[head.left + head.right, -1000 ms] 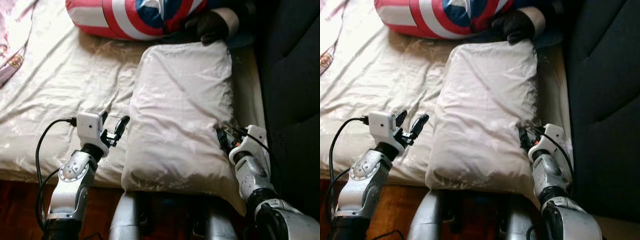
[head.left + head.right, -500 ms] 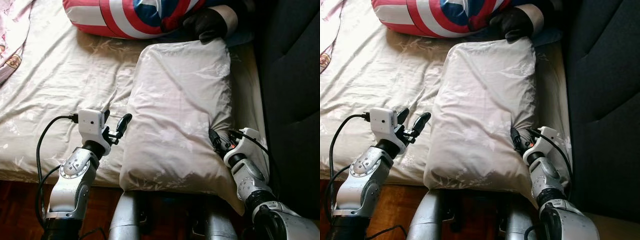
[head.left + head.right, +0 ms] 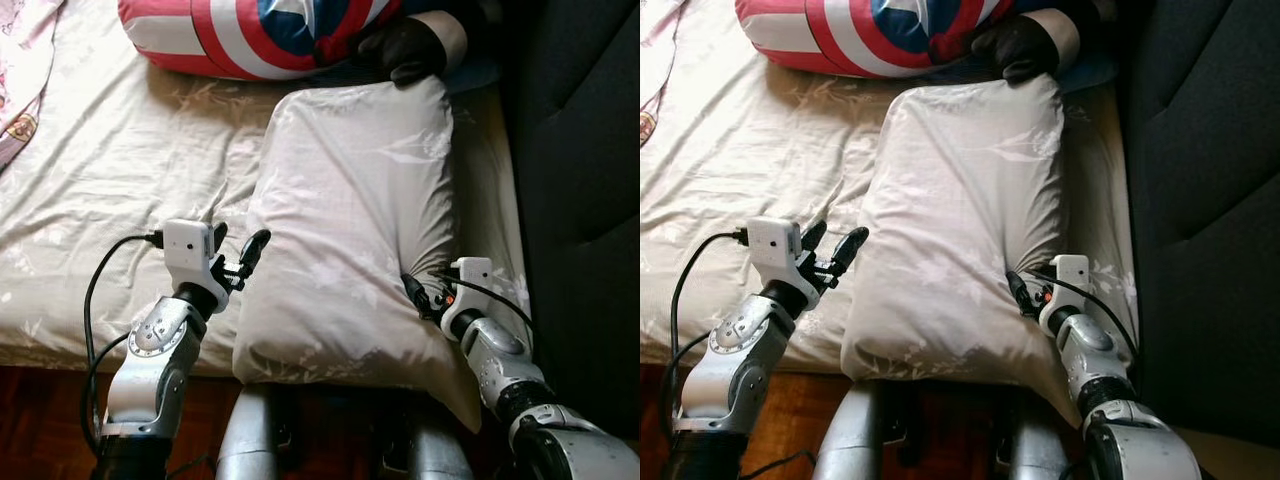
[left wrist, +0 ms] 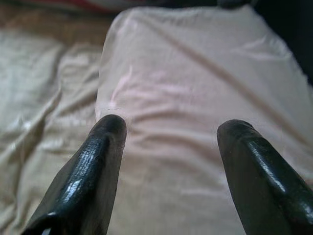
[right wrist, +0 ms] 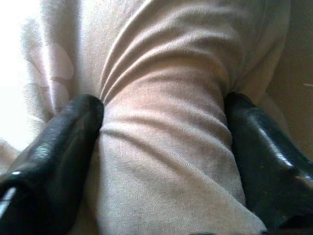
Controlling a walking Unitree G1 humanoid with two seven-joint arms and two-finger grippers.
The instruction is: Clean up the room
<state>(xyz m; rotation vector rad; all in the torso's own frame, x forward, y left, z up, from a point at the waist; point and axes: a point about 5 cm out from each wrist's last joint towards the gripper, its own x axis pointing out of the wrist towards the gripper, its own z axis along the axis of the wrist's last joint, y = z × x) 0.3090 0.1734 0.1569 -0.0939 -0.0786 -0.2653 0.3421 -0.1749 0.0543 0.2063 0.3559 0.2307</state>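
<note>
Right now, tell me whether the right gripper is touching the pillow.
Touching. In the right wrist view, the right gripper has the pillow fabric bunched tight between both fingers.

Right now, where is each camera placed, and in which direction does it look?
Left eye, right eye: on the head, looking down at the pillow on the bed; both arms show.
Left wrist: looks along the left gripper, open before the pillow's edge.
Right wrist: looks along the right gripper, fingers gripping a pillow fold.
All share the pillow.

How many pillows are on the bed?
2: a pale pillow near the bed's right edge, pinched by the right gripper, and a striped star cushion beyond it. More may lie outside the frame.
</note>
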